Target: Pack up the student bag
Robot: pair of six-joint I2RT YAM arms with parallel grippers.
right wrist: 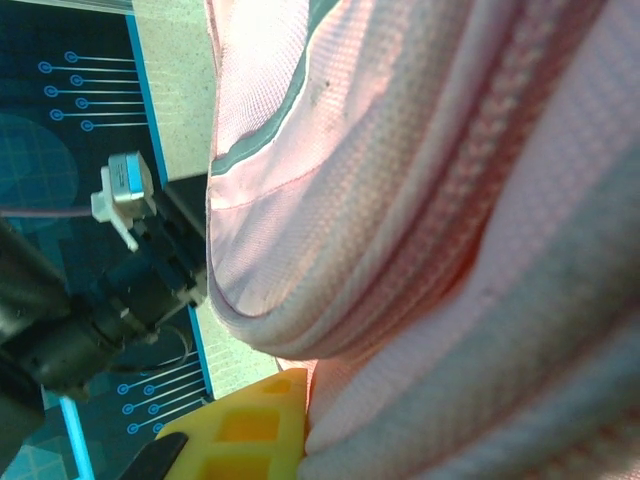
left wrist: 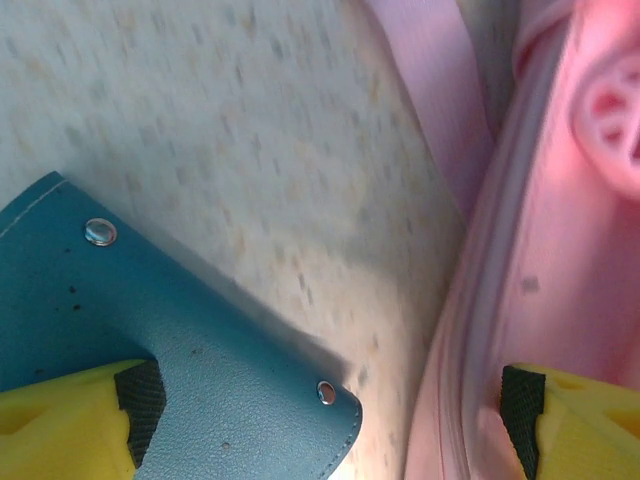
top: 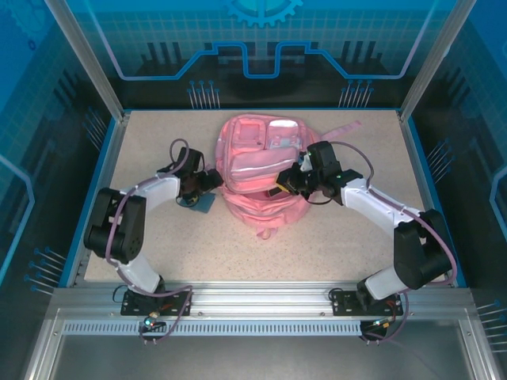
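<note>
- On the surface [top: 333, 237], the dark blue flat book [top: 203, 204] lies just beside the near-left side of the student bag [top: 257, 170]. We judge it is placed there to be packed next.
- The left claw [top: 204, 185] hangs over this book with its jaws wide apart and grips nothing. One yellow finger [left wrist: 60, 425] is above the book cover and the other is at the pink side of the bag.
- A little farther right, the right claw [top: 291, 180] is closed on the bag's fabric, probably to hold the opening up for the book.
- The bag lies in the middle of the surface and reaches toward the far edge, with one strap [top: 341, 131] spread to the far right.
- The top view gives the whole layout. The left wrist view adds two metal rivets [left wrist: 100, 232] on the book. The right wrist view adds the fabric weave pressed against its fingertip [right wrist: 250, 425].
</note>
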